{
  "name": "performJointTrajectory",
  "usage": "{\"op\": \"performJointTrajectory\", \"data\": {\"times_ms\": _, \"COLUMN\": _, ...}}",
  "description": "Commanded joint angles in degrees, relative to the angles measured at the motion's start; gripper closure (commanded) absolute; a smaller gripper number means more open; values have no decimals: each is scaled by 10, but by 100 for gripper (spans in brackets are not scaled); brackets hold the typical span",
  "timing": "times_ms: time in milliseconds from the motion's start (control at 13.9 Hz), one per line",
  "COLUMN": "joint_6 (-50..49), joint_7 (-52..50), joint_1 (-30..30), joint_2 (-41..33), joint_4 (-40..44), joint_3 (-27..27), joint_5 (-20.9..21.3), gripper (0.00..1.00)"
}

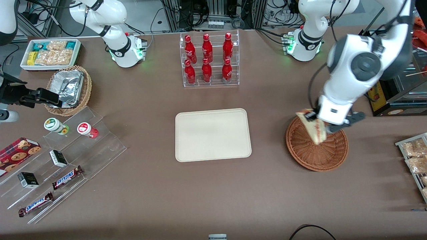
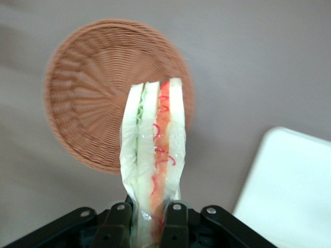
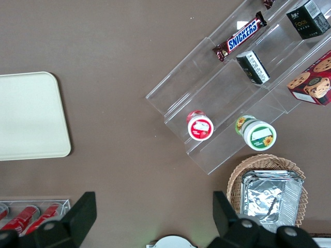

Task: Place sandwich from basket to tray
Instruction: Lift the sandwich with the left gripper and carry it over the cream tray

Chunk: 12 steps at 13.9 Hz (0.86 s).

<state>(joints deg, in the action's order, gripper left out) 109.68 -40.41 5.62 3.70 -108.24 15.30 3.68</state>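
Observation:
My left gripper [image 1: 323, 124] is shut on the sandwich [image 1: 313, 128], a pale bread wedge in clear wrap, and holds it above the reddish-brown wicker basket [image 1: 317, 156]. In the left wrist view the sandwich [image 2: 154, 155] stands between my fingers [image 2: 176, 223], showing green, red and orange layers, with the empty basket [image 2: 98, 93] below it. The cream-beige tray [image 1: 212, 134] lies on the table toward the parked arm's end from the basket, and its corner also shows in the left wrist view [image 2: 289, 191]. The tray is bare.
A clear rack of red bottles [image 1: 209, 60] stands farther from the front camera than the tray. A clear stepped shelf with snacks [image 1: 56, 160], a tan basket with foil [image 1: 68, 89] and a white bin of packets [image 1: 50, 53] lie toward the parked arm's end. A snack rack [image 1: 415, 160] sits at the working arm's end.

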Motion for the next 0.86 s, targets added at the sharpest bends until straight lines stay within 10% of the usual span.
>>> {"op": "performJointTrajectory", "data": {"times_ms": 0, "joint_6": -11, "joint_7": -33, "joint_1": 79, "joint_2": 59, "joint_4": 61, "joint_3": 5, "joint_5": 12, "gripper": 97}}
{"op": "performJointTrajectory", "data": {"times_ms": 504, "joint_6": 26, "joint_7": -118, "joint_1": 232, "joint_2": 229, "joint_4": 198, "joint_3": 4, "joint_5": 15, "gripper": 97}}
{"op": "performJointTrajectory", "data": {"times_ms": 792, "joint_6": 97, "joint_7": -205, "joint_1": 280, "joint_2": 306, "joint_4": 218, "joint_3": 3, "joint_5": 91, "gripper": 97}}
